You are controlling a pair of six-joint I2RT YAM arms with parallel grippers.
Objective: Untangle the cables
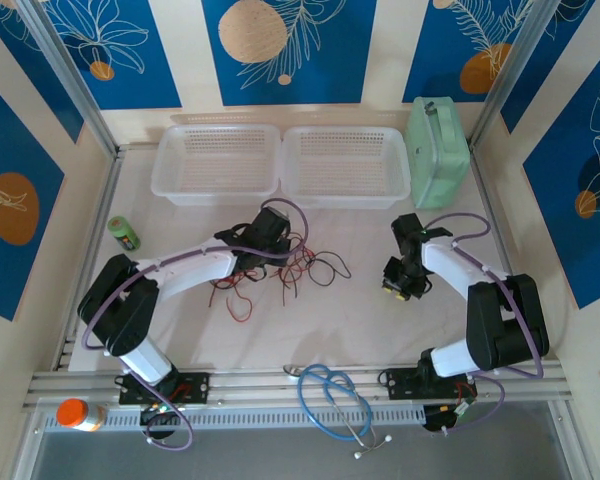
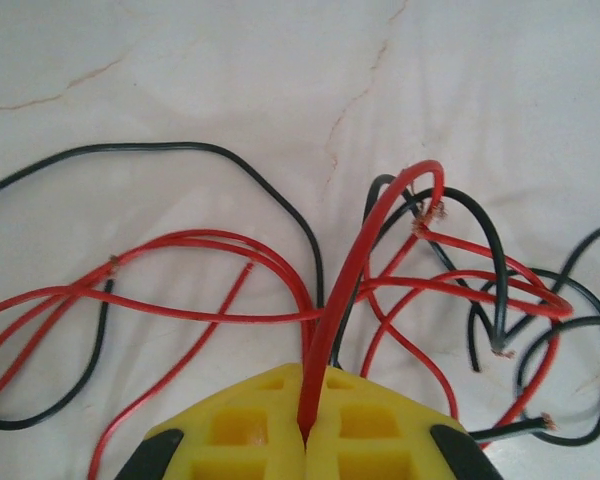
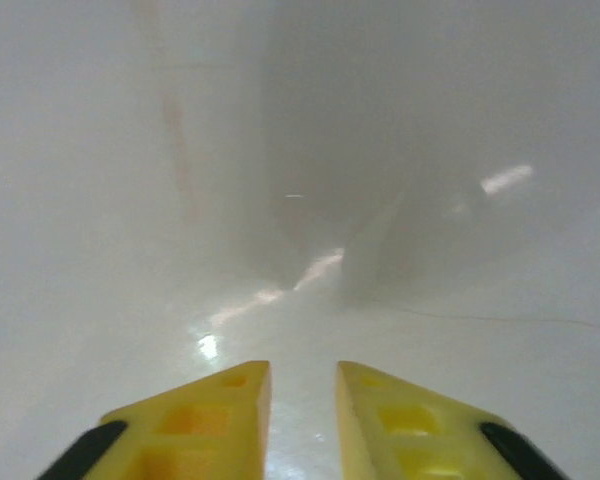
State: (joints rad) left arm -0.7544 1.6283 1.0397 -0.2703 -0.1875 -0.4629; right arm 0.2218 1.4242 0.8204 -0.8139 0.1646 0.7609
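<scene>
Thin red and black cables (image 1: 285,268) lie in a loose tangle on the white table, left of centre. My left gripper (image 1: 261,254) sits over the tangle's left side. In the left wrist view its yellow jaws (image 2: 307,378) are shut on one red cable (image 2: 365,250), which arches up from between them; other red and black strands (image 2: 210,245) loop on the table beyond. My right gripper (image 1: 398,284) hangs low over bare table to the right, apart from the cables. Its yellow fingers (image 3: 303,372) stand open by a narrow gap with nothing between them.
Two white mesh baskets (image 1: 217,160) (image 1: 345,165) stand at the back, with a mint-green case (image 1: 438,150) to their right. A small green can (image 1: 124,233) lies at the left. A blue stethoscope (image 1: 330,400) and an orange-capped bottle (image 1: 80,413) rest by the near rail.
</scene>
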